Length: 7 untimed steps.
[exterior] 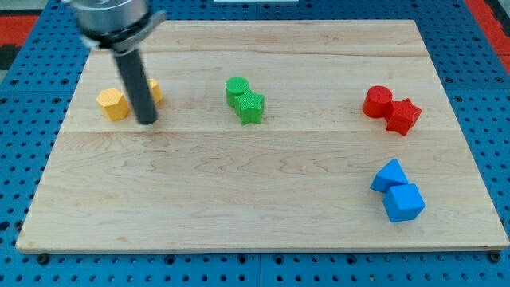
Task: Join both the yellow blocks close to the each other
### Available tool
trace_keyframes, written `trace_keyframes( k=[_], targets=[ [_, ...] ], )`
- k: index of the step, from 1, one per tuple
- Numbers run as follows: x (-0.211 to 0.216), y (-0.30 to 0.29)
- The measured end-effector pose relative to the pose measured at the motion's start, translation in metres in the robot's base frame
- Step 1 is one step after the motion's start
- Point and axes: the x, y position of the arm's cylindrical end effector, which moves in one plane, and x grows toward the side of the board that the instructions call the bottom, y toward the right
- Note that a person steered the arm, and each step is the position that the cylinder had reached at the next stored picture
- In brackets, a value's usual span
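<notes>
A yellow hexagonal block [113, 104] lies at the view's upper left on the wooden board [255, 199]. A second yellow block [155, 92] sits just to its right, mostly hidden behind my dark rod, so its shape cannot be made out. My tip [147, 121] is moving just over the board between the two yellow blocks, slightly below them, right of the hexagonal block and just left of the hidden one. A small gap separates the two yellow blocks.
A green cylinder [237, 88] touches a green star block [250, 106] at top centre. A red cylinder [378, 101] touches a red star block [402, 116] at the right. A blue triangular block [389, 174] and a blue cube [403, 202] sit at lower right.
</notes>
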Motion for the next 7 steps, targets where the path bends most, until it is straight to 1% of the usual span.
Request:
trace_keyframes(
  k=[1,2,3,4,5,6,7],
  targets=[
    [0.006,-0.063],
    [-0.015,-0.088],
    [-0.036,-0.051],
    [-0.039,-0.003],
    [-0.025,0.005],
    [-0.021,0.007],
    [-0.022,0.021]
  ],
)
